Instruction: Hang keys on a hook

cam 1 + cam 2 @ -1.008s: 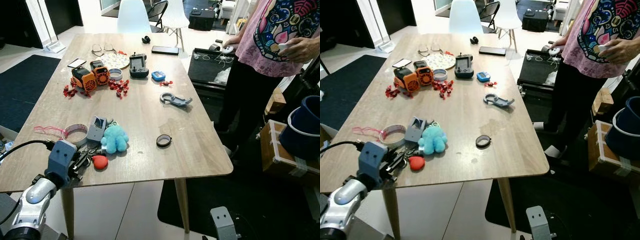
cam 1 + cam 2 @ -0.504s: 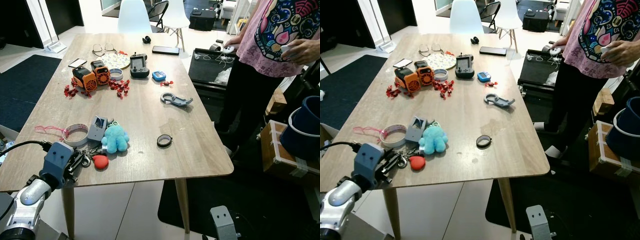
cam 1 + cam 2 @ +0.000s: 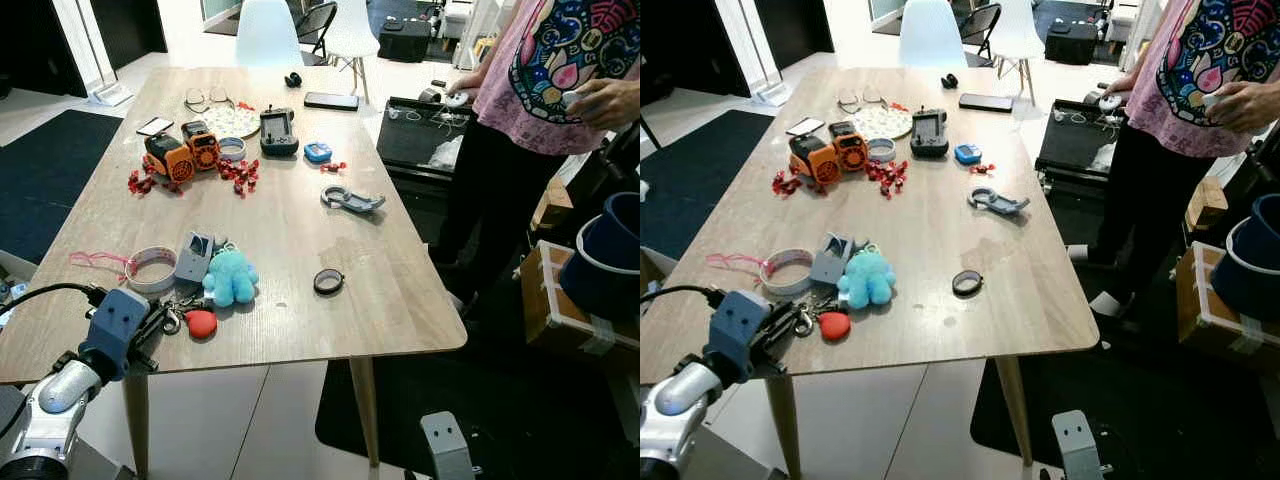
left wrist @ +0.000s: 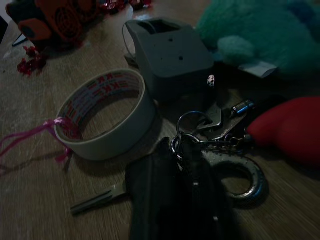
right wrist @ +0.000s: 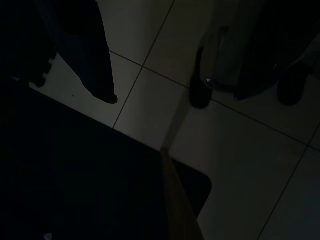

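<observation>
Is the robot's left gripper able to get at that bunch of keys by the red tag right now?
Probably yes. The left gripper is already at the keys on the table's near edge, with nothing between them.

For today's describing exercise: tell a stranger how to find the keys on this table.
Start at the table's near left corner, where the left gripper reaches in. The keys lie there between a tape roll and a red tag, below a teal plush. They alone are metal, on rings.

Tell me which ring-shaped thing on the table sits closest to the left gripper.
The white tape roll, with pink string trailing from it, lies just beyond the left gripper. The small black ring lies farther right; the other roll is far up the table.
</observation>
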Motion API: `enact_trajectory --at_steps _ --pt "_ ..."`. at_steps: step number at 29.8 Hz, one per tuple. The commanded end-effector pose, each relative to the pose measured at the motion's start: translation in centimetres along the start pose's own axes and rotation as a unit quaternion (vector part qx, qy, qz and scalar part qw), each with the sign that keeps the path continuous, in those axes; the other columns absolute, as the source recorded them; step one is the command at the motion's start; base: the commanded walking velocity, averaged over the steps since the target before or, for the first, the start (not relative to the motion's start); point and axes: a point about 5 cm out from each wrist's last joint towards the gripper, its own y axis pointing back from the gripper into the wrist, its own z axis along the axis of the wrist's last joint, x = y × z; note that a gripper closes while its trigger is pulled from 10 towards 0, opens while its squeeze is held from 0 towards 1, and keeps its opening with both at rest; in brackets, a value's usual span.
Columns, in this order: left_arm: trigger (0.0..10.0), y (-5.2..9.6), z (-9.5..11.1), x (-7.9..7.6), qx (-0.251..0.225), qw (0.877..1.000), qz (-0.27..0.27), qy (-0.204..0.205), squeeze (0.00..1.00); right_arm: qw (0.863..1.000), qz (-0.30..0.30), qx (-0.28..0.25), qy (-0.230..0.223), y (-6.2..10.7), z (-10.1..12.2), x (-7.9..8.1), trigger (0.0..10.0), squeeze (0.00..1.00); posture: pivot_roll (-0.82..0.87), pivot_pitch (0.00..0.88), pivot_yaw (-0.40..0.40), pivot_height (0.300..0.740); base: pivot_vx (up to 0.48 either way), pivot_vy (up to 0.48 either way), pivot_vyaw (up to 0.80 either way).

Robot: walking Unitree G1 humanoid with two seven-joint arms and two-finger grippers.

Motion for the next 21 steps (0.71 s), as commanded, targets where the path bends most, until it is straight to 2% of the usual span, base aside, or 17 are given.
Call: enact_trajectory --at_steps 1,12,16,21 --pt "0.0 0.5 -0.5 0.3 0.018 1.0 -0.012 -0.014 0.0 1.0 -0.001 0.013 -0.003 0.2 -0.7 -0.1 10.0 0.0 0.03 0.069 -0.031 0.74 0.0 0.0 0.0" --pt "0.0 0.5 0.1 0.8 0.004 1.0 -0.017 -0.021 0.0 1.0 -0.001 0.011 -0.004 0.1 -0.6 -0.1 10.0 0.0 0.03 0.074 -0.031 0.74 0.0 0.0 0.0" --pt "0.0 0.1 1.5 1.3 -0.027 0.999 -0.023 -0.002 0.0 1.0 -0.001 0.011 -0.004 0.2 -0.6 0.0 10.0 0.0 0.03 0.075 -0.032 0.74 0.0 0.0 0.0" --pt "0.0 -0.4 3.7 2.5 -0.072 0.996 -0.025 0.049 0.0 1.0 -0.001 0.011 -0.004 0.2 -0.6 0.0 10.0 0.0 0.03 0.076 -0.033 0.74 0.0 0.0 0.0"
